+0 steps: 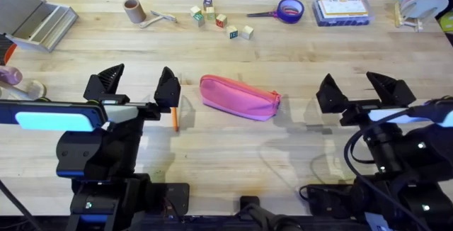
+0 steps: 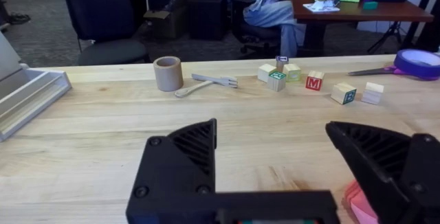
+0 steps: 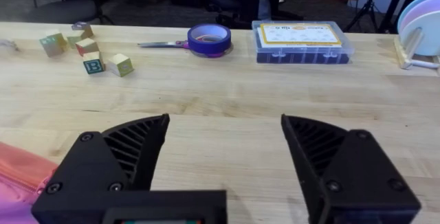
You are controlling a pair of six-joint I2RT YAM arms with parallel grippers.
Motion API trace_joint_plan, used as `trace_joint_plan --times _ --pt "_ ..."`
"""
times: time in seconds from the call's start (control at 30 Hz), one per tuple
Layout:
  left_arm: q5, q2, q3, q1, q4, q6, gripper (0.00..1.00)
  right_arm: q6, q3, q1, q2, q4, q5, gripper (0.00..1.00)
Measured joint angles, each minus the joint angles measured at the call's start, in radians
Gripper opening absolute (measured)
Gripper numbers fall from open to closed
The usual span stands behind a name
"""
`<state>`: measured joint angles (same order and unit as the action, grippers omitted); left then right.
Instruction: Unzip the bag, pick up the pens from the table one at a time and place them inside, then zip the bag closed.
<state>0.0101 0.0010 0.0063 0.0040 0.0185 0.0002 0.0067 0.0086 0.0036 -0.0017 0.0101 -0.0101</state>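
The pink bag (image 1: 239,97) lies flat in the middle of the table (image 1: 233,153), its long side slanting down to the right. Its edge also shows in the left wrist view (image 2: 357,200) and the right wrist view (image 3: 17,176). One orange pen (image 1: 175,118) lies just left of the bag, its upper end hidden under a finger of my left gripper (image 1: 138,86). That gripper hovers open to the left of the bag with nothing between its fingers. To the right of the bag my right gripper (image 1: 359,89) is open and holds nothing.
Along the far edge stand a tan cup (image 1: 132,10), wooden cutlery (image 1: 159,20), letter blocks (image 1: 219,20), purple-handled scissors (image 1: 263,14), a purple tape roll (image 1: 290,9), a clear box (image 1: 342,8) and a plate rack (image 1: 422,1). A grey tray (image 1: 35,20) sits far left.
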Motion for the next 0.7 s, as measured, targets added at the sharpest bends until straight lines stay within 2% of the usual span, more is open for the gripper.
trace_joint_plan --times 0.5,0.6,0.7 --pt "0.005 0.0 0.0 0.0 -0.018 0.0 0.993 0.001 0.0 0.0 0.0 0.005 0.004 0.996" --pt "0.034 0.0 0.0 0.0 -0.022 0.0 0.992 0.009 0.006 0.0 0.0 0.02 0.006 0.996" --pt "0.074 0.0 0.014 0.0 0.017 0.001 0.991 0.017 0.047 0.0 0.0 0.11 0.013 0.996"
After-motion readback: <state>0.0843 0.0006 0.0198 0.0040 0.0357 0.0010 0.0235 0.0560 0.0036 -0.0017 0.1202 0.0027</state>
